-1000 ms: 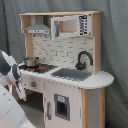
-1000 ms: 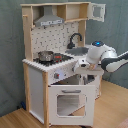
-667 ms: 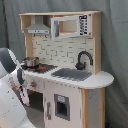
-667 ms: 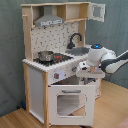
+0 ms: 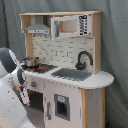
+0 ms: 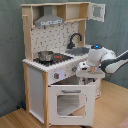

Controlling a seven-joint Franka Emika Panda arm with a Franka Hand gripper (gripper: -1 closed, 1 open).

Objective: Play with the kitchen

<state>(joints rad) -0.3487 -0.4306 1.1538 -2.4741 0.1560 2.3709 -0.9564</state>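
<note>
Kitchen (image 6: pixel 55 75) front edge has the fingers (image 6: pixel 80 74) just beside it; cannot tell their spread; floor (image 6: pixel 112 107) beyond.

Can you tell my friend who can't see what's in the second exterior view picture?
A white robot arm reaches in from the second exterior view's right to the front of a white and wood toy kitchen, just above its windowed oven door. A small metal pot sits on the stove, with a black faucet and grey range hood behind.
</note>
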